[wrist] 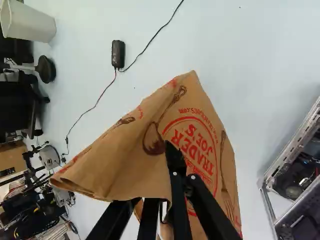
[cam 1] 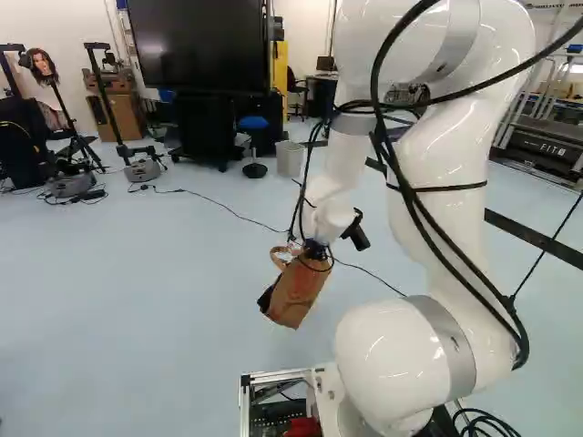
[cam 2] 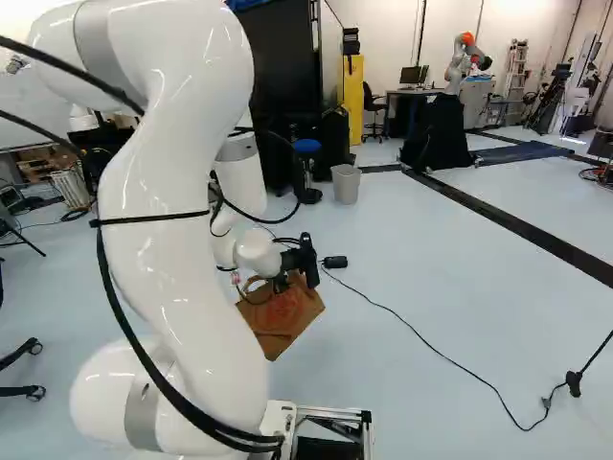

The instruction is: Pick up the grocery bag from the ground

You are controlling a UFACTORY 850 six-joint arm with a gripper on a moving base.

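Note:
My gripper [cam 1: 314, 248] reaches down ahead of the base, its fingers partly hidden by cables and the bag's top. In the right base view the gripper [cam 2: 280, 283] is at the upper part of the brown paper grocery bag [cam 2: 278, 319]. The bag [cam 1: 298, 291] hangs tilted below it, one loop handle sticking out; its lower end is clear of the floor. From the wrist, the black gripper [wrist: 175, 162] is shut on the bag's paper [wrist: 195, 137], which is creased and spreads out ahead of and beside the fingers.
A black adapter [wrist: 118, 54] lies on the floor beyond the bag, its thin cable running across the floor. Farther off stand a pale bin [cam 2: 346, 184], a blue stool [cam 1: 254, 146], a large screen [cam 1: 196, 45] and tripods [cam 1: 117, 118]. Another robot [cam 2: 466, 59] stands at the back.

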